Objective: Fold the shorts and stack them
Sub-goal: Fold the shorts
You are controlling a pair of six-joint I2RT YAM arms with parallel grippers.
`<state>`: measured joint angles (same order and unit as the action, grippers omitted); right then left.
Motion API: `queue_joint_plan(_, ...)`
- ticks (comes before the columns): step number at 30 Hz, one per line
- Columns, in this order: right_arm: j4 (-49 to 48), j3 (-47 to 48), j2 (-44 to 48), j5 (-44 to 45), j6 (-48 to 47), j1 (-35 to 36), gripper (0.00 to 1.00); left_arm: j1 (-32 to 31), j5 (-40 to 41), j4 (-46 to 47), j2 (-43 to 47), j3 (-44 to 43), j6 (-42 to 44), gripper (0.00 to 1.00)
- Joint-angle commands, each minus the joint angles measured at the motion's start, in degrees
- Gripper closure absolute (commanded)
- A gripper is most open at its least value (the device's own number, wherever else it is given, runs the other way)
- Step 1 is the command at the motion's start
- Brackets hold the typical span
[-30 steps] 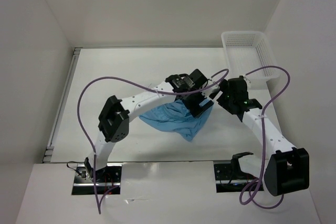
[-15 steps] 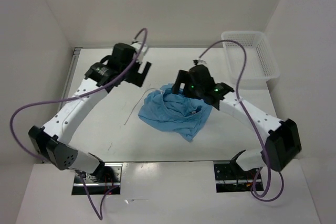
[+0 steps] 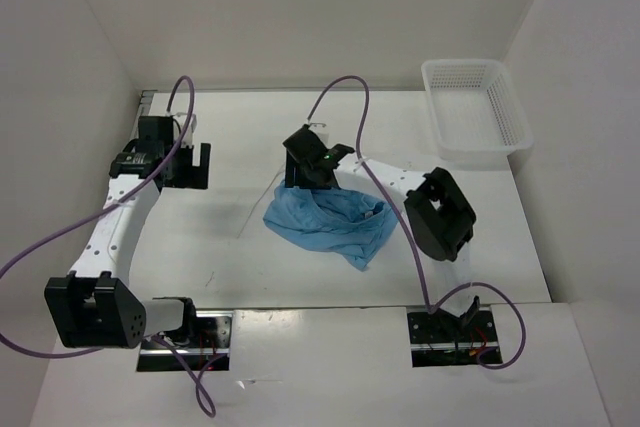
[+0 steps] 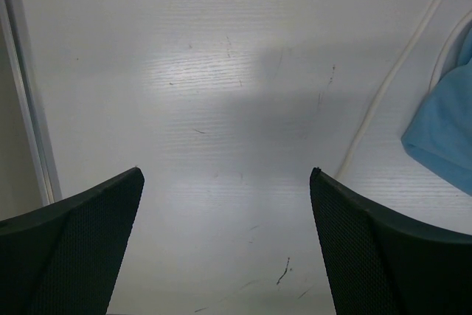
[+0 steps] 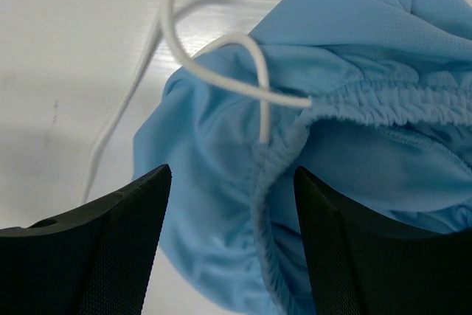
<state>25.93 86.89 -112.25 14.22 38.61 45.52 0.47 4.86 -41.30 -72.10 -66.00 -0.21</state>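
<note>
One table [image 3: 230, 247] is carrying one pair of shorts [image 3: 330, 222], which is lying crumpled, and one basket [image 3: 475, 112], which is sitting well apart from both grippers.

The right gripper [image 5: 232, 171] is hanging with its fingers wide apart, holding nothing. The shorts' waistband and the one drawstring [image 5: 264, 112] are lying directly beneath and between them.

The left gripper [image 4: 226, 175] is also spread wide and gripping nothing. The shorts are lying beyond its right-hand finger.
</note>
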Motion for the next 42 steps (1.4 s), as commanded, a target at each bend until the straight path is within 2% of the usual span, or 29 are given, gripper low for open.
queue_joint_plan(1,4.6,6.1,-3.2,6.7,2.5,0.4,0.28,2.2,-4.2,2.5,1.9,1.2,0.2,0.0)
queue_joint_plan(3,5.9,6.6,-4.7,7.9,3.8,0.4,0.29,3.1,-5.5,2.5,1.9,1.2,0.2,0.0)
queue_joint_plan(5,5.9,6.6,-5.3,8.6,4.4,0.4,0.43,3.8,-6.0,2.5,1.9,1.2,0.2,0.0)
queue_joint_plan(6,5.9,6.6,-5.3,8.6,4.9,0.4,0.51,4.4,-6.6,2.5,1.3,1.7,0.2,0.0)
queue_joint_plan(7,5.9,6.6,-4.5,9.3,5.6,0.4,0.65,4.4,-7.1,2.5,1.3,1.7,0.2,0.0)
queue_joint_plan(8,5.9,6.6,-3.8,9.3,5.6,0.4,0.84,4.4,-7.7,3.1,1.3,1.7,0.2,0.0)
queue_joint_plan(10,5.0,6.6,-0.5,9.3,5.0,0.4,1.0,4.4,-8.5,3.6,1.3,2.3,0.2,0.0)
queue_joint_plan(13,5.0,6.6,5.1,9.3,4.4,0.4,1.0,4.4,-9.9,4.8,0.8,3.3,0.2,0.0)
queue_joint_plan(22,1.3,-6.4,26.9,5.0,7.0,0.4,1.0,4.4,-14.2,7.6,-1.9,4.4,0.2,0.0)
queue_joint_plan(24,0.2,-12.0,32.3,5.0,8.6,-1.0,1.0,4.4,-14.8,7.6,-3.3,4.4,0.2,0.0)
queue_joint_plan(27,-3.2,-22.8,40.2,-0.6,11.9,-4.5,1.0,4.4,-15.3,8.2,-4.4,3.8,0.2,0.0)
queue_joint_plan(28,-4.1,-28.7,42.0,-3.9,13.2,-7.6,1.0,4.4,-15.3,8.2,-4.9,3.8,0.2,0.0)
queue_joint_plan(30,-5.9,-34.1,46.2,-5.3,15.0,-10.1,1.0,4.4,-15.3,8.2,-5.4,3.2,0.2,0.0)
queue_joint_plan(33,-9.0,-43.2,47.6,-5.3,16.1,-13.0,1.0,4.4,-16.0,8.2,-6.6,2.7,0.2,0.0)
queue_joint_plan(35,-9.5,-47.2,47.6,-7.9,17.0,-16.0,0.96,3.7,-16.0,7.6,-7.3,2.2,0.2,0.0)
queue_joint_plan(39,-2.7,-51.4,49.7,-6.8,23.5,-16.0,0.9,3.2,-16.0,7.6,-7.8,1.5,0.2,0.0)
queue_joint_plan(41,0.2,-54.7,52.1,-5.7,25.7,-16.7,0.81,3.2,-16.0,7.6,-7.8,1.5,0.2,0.0)
queue_joint_plan(42,0.2,-56.3,52.1,-6.5,26.9,-17.5,0.72,3.2,-16.0,7.6,-8.4,1.5,0.2,0.0)
